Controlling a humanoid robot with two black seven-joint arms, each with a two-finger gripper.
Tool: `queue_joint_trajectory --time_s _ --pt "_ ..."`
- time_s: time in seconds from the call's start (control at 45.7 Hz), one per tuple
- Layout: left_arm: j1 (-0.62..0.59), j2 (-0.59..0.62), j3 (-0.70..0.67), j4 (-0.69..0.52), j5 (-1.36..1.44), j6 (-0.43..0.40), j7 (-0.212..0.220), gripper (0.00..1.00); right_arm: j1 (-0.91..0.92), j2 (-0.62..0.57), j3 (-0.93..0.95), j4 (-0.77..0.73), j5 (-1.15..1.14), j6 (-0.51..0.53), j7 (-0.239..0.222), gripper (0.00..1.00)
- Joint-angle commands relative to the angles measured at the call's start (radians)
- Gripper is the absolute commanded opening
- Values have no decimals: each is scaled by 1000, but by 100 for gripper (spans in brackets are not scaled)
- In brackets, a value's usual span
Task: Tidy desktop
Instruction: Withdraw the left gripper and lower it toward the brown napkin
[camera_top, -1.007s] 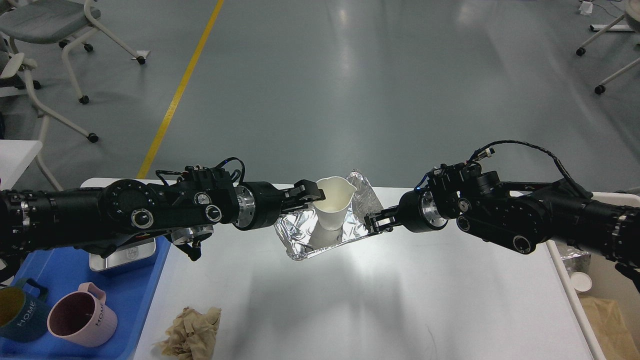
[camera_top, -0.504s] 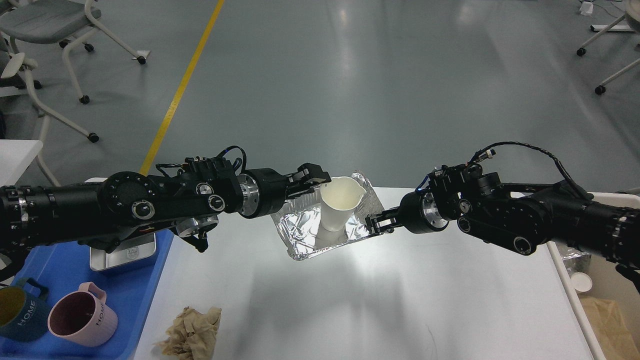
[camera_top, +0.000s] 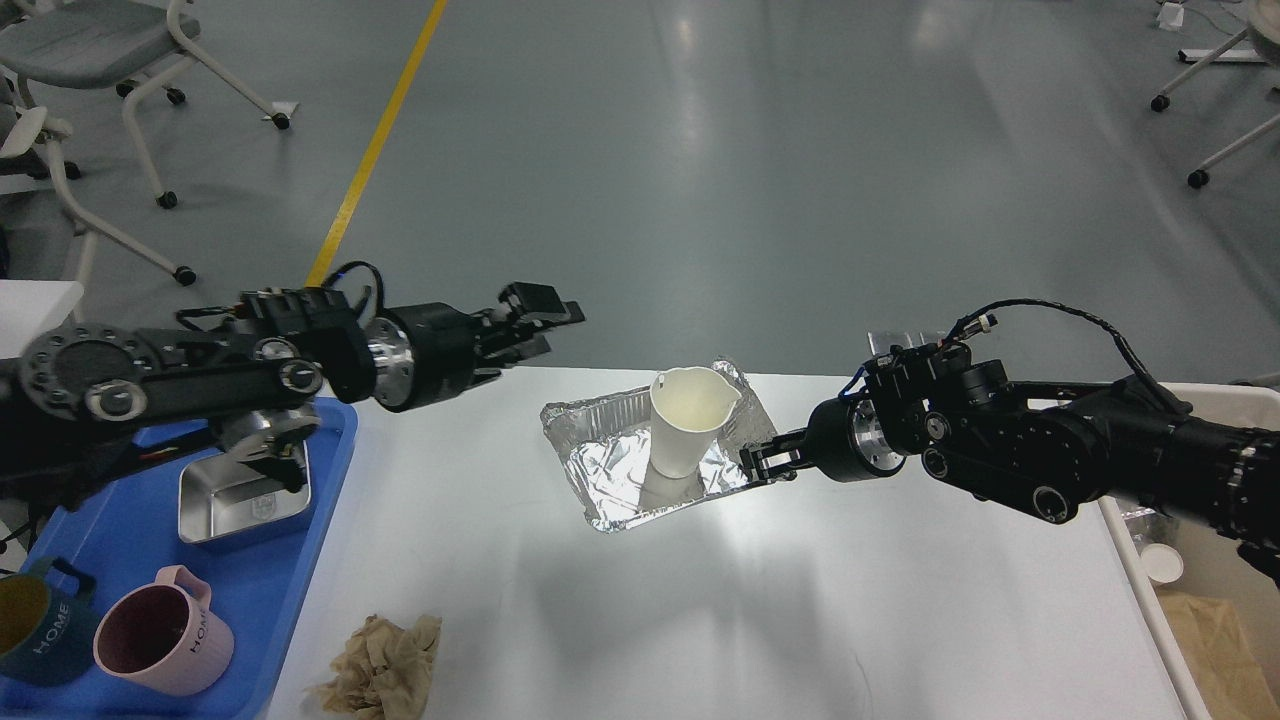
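A: What changed over the last second?

B: The left gripper (camera_top: 545, 318) had its fingers around the rim of the white paper cup (camera_top: 690, 420). It has let go and pulled back to the left and upward; its 2 fingers stand apart with nothing between them, well clear of the cup.

A: And the cup?

B: It stands upright inside the foil tray (camera_top: 640, 465), which the right gripper holds up in the air above the desktop (camera_top: 720, 600), at the middle.

A: The right side?

B: The right gripper (camera_top: 768, 462) remains clamped narrow on the tray's right rim, as before.

A: Anything else?

B: Nothing else has moved: the crumpled brown paper (camera_top: 385, 655) lies at the desktop's near left edge, and the blue tray (camera_top: 270, 610) at left holds a metal tin (camera_top: 240, 500), a pink mug (camera_top: 160, 640) and a dark teal mug (camera_top: 35, 620).
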Motion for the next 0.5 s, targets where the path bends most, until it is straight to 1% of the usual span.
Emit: queue_joint_trajectory --time_s 0.0,0.066,0.153,0.219,0.328,0.394,0.416,0.482 --pt "4 184 -2 -46 0 -71 0 55 0 0 0 -1 0 2 0 0" --pt "14 259 -2 -44 2 -106 2 55 0 0 0 -1 0 0 0 0" --pt "25 345 5 -44 9 -128 2 56 -2 2 -1 -1 0 2 0 0" --pt "40 393 7 -44 12 -131 2 56 -2 2 -1 -1 0 2 0 0" --pt "82 457 7 -47 22 -129 -1 61 -2 2 -1 -1 0 2 -2 0" --pt "105 500 5 -61 42 -123 -4 62 -2 2 -1 -1 0 2 -2 0" --pt "114 517 5 -67 48 -123 -8 62 -2 0 -1 -1 0 2 -2 0" --pt "148 586 1 -72 57 -122 -38 63 -3 -2 -1 -1 0 2 0 0"
